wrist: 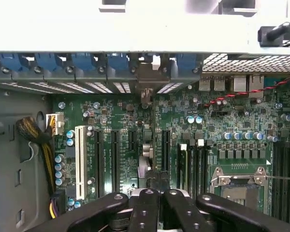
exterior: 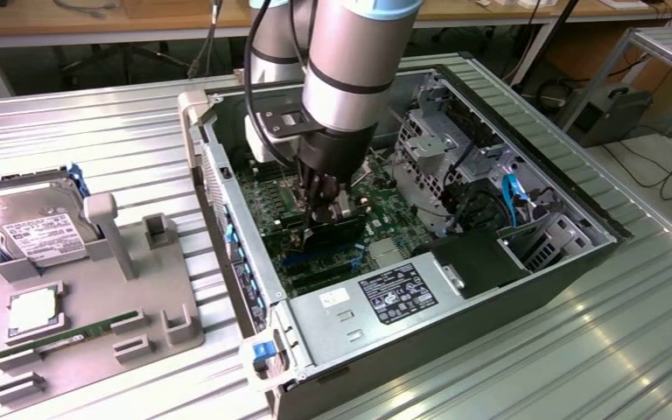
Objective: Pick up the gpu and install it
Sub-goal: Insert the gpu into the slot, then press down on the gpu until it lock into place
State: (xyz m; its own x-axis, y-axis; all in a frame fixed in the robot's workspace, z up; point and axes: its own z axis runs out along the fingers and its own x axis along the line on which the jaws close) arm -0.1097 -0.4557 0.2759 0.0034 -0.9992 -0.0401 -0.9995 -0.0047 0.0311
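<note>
My gripper reaches down into the open computer case and is shut on the gpu, a dark card held on edge low over the green motherboard. In the wrist view the black fingers clamp the gpu, which is seen edge-on and runs along the black expansion slots. Its metal bracket sits at the rear slot openings, under the row of blue clips. I cannot tell whether the card's lower edge is in a slot.
A grey fixture tray on the exterior view's left holds a silver hard drive, a processor chip and a green RAM stick. Inside the case are the power supply, a drive cage, a blue cable and a yellow-black wire bundle.
</note>
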